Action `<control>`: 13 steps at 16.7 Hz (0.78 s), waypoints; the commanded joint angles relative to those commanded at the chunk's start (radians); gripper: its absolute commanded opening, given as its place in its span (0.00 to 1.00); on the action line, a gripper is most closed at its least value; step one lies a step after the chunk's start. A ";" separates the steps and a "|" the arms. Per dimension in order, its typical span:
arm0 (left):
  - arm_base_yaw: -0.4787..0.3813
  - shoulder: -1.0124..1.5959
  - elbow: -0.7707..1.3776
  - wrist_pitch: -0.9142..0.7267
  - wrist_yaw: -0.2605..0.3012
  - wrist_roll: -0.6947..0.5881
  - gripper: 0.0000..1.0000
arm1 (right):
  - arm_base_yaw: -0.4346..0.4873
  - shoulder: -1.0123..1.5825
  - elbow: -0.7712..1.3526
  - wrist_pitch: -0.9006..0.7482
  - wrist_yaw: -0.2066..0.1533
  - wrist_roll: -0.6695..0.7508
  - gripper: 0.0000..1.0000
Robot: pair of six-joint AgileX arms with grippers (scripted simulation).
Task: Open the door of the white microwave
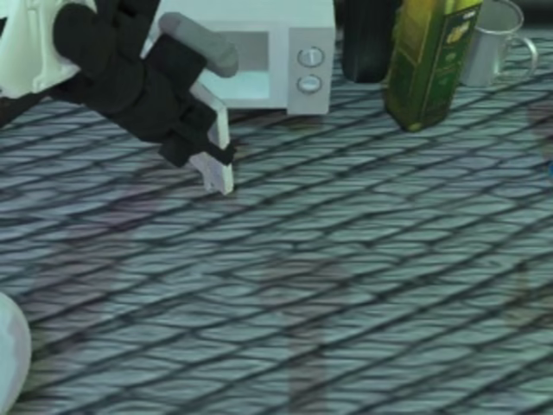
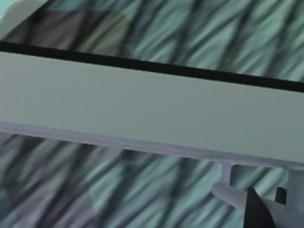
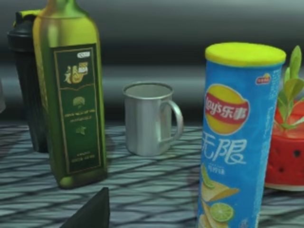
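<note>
The white microwave [image 1: 285, 26] stands at the back of the table, its two silver knobs [image 1: 310, 70] facing front. The door [image 1: 223, 177] is swung out toward the table's front and shows edge-on, with the cavity [image 1: 246, 65] visible behind it. My left gripper [image 1: 216, 157] is at the door's handle. In the left wrist view the door [image 2: 142, 109] crosses the frame as a flat white band. Its pale handle [image 2: 228, 192] lies against a dark fingertip [image 2: 256, 211]. My right arm is out of the top view. One dark fingertip [image 3: 97, 206] shows in its wrist view.
Right of the microwave stand a dark shaker bottle [image 1: 367, 39], a green oil bottle [image 1: 428, 60] and a metal mug [image 1: 492, 43]. A blue crisps can [image 3: 232, 142] and a watermelon-shaped plant pot [image 3: 287, 152] stand near my right gripper. A white round object [image 1: 9, 354] lies at the front left.
</note>
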 joint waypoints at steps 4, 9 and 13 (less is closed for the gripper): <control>0.000 0.000 0.000 0.000 0.000 0.000 0.00 | 0.000 0.000 0.000 0.000 0.000 0.000 1.00; -0.004 0.002 -0.005 -0.001 0.008 -0.001 0.00 | 0.000 0.000 0.000 0.000 0.000 0.000 1.00; 0.025 -0.013 -0.017 -0.015 0.040 0.071 0.00 | 0.000 0.000 0.000 0.000 0.000 0.000 1.00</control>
